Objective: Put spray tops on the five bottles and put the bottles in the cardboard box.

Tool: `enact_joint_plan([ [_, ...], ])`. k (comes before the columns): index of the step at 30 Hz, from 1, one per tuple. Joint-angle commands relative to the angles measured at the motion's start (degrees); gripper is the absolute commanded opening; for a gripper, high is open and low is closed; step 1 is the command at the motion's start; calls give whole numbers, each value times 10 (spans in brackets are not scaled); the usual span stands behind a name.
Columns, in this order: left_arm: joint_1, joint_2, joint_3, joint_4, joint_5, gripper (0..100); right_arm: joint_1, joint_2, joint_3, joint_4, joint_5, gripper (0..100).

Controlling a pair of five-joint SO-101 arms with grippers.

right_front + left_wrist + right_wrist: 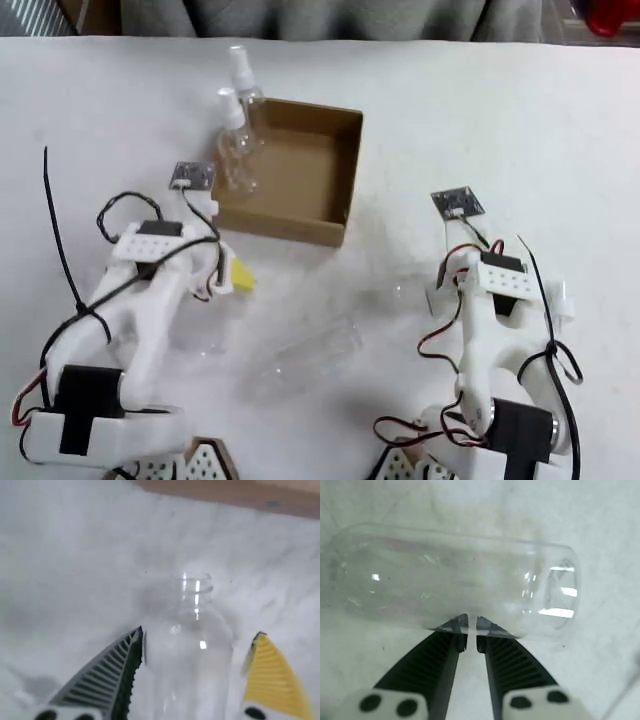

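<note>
A clear bottle (190, 645) with an open neck and no spray top sits between the grey and yellow fingers of my left gripper (197, 640), which is open around it. In the high view this gripper (228, 272) is just in front of the cardboard box (345, 170). Two bottles with white spray tops (238, 140) rest at the box's left wall. My right gripper (472, 622) is shut, its tips against the side of a topless clear bottle (455, 577) lying crosswise on the table. Another clear bottle (318, 352) lies between the arms.
White cloth covers the table (480, 110). The left arm (130, 320) and the right arm (500, 340) take up the front corners. Open room lies to the right of the box and behind it.
</note>
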Motion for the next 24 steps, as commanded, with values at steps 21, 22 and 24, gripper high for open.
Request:
enact_joint_plan([
  [21,2,-34,-24,-12,5,27,-7,-16,11,-3,6,16],
  [22,0,-34,-26,-12,5,26,-7,-16,11,-3,6,16],
  [24,0,-34,-37,2,5,25,-7,-16,11,-3,6,16],
])
